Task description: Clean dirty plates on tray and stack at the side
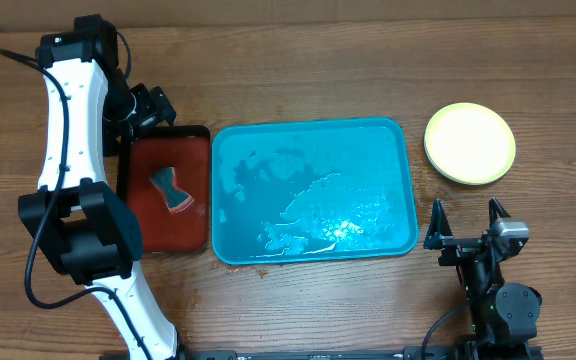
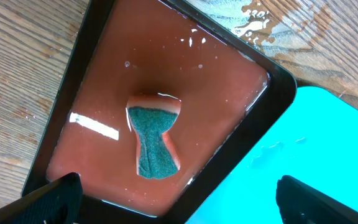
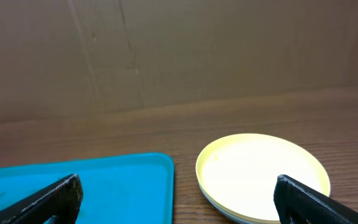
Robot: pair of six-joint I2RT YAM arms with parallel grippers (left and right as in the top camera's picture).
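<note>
The cyan tray (image 1: 368, 160) lies in the middle of the table with no plates on it, only wet streaks. It also shows in the right wrist view (image 3: 104, 180) and the left wrist view (image 2: 334, 143). The plates (image 1: 470, 143) sit stacked on the table to the tray's right, a pale yellow one with a clean whitish centre on top (image 3: 263, 171); the lower ones are hidden. My left gripper (image 1: 151, 106) is open and empty above the far end of the dark red tray (image 2: 179, 205). My right gripper (image 1: 467, 226) is open and empty, near the front edge, below the stack (image 3: 179, 208).
A black-rimmed dark red tray (image 1: 143, 195) holding reddish water and a green-topped sponge (image 1: 172, 190) sits left of the cyan tray (image 2: 153, 142). Water drops lie on the wood beside it (image 2: 257, 25). A cardboard wall (image 3: 166, 50) stands behind the table.
</note>
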